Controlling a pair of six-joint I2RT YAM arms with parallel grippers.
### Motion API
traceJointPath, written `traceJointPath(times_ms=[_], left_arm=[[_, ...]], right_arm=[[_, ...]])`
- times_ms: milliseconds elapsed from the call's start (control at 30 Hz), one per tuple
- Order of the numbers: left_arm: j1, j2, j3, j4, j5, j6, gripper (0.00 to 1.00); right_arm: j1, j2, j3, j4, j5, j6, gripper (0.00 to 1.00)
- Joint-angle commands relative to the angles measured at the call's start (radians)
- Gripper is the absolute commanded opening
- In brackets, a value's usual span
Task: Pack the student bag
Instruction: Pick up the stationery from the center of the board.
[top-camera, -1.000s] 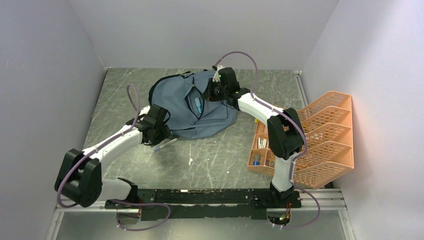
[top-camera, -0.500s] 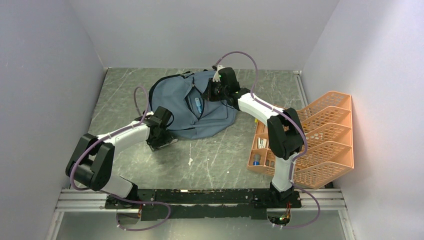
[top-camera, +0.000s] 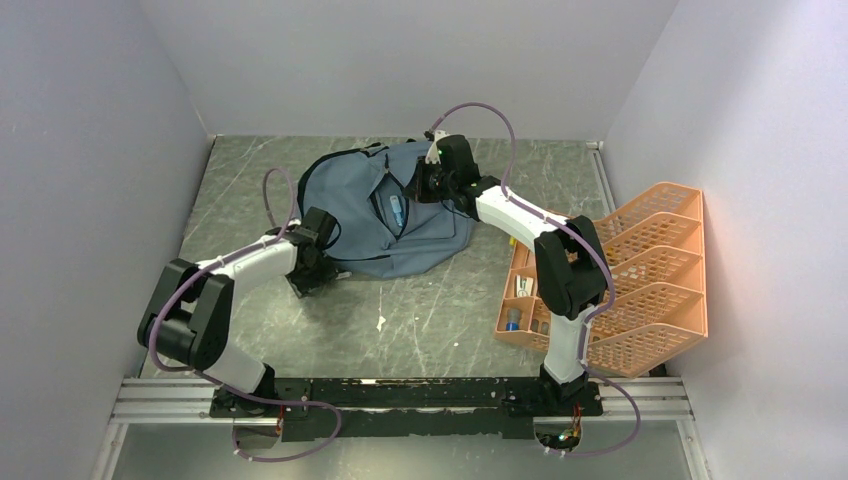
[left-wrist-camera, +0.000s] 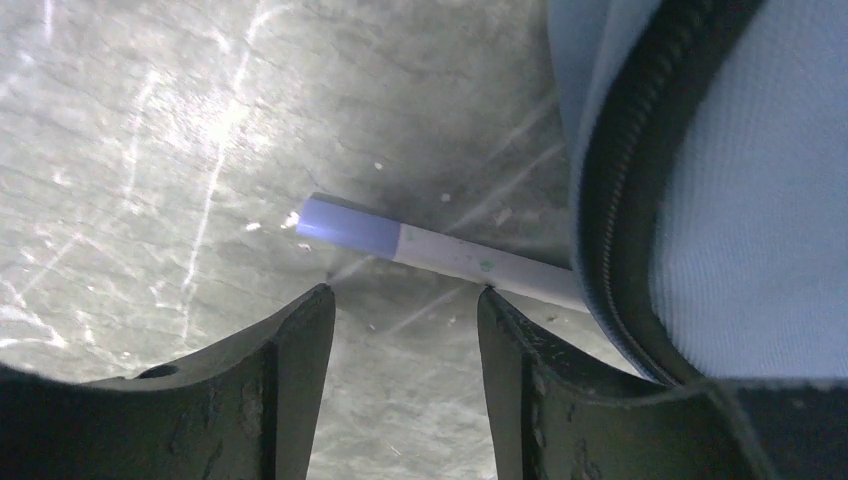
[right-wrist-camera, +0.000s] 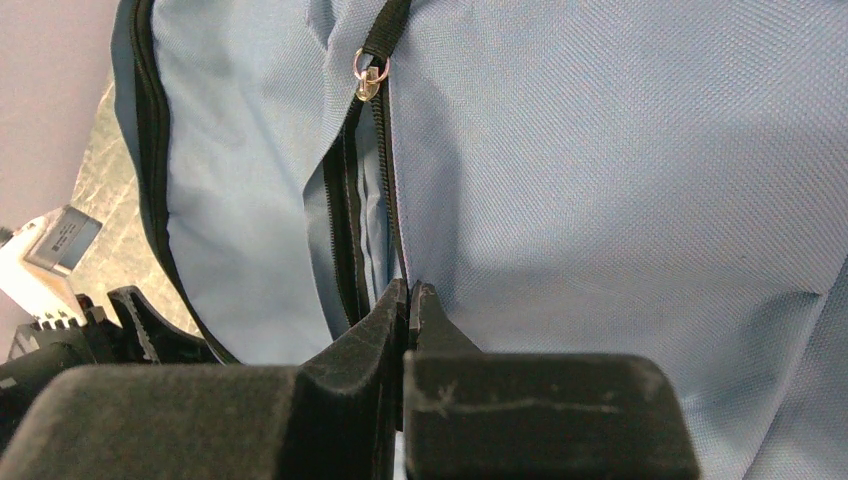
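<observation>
The left claw (left-wrist-camera: 405, 293) hung released above a pen (left-wrist-camera: 440, 252) on the surface (left-wrist-camera: 150, 130); the right claw (right-wrist-camera: 408, 288) was clenched on the student bag (right-wrist-camera: 600, 180) at its zip edge.

Bench is a grey-green marbled stone-look tabletop (top-camera: 440, 320), with white scuffs and glare streaks up close. Plain matte pale-lilac wall panels box it in on three sides: left panel (top-camera: 90, 150), far panel (top-camera: 400, 60), right panel (top-camera: 770, 150). A silver aluminium extrusion rail (top-camera: 660, 403) runs along the near edge. Lighting is even, with a faint orange tint low on the right panel.
</observation>
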Motion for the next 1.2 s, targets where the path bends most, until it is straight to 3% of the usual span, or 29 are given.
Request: traceJointPath(times_ms=[0,333,900,1167], left_arm=[[0.033,-0.02,0.024,0.02,0.001,0.078,0.58],[0.04,-0.092,0.042,0.051,-0.01,0.183,0.59],[0.043,0.102,0.098,0.013,-0.011,0.052,0.62],[0.043,0.145,0.104,0.0,-0.031,0.106,0.55]], right_arm=[[0.0,-0.028,-0.018,-0.039,-0.021,-0.001,0.0],[0.0,-0.023,-0.007,-0.047,-0.026,-0.003,0.0],[0.0,-0.025,0.003,-0.065,-0.022,-0.019,0.0],[-0.001,-0.031,-0.008,-0.072,-0.002,-0.034,0.0]])
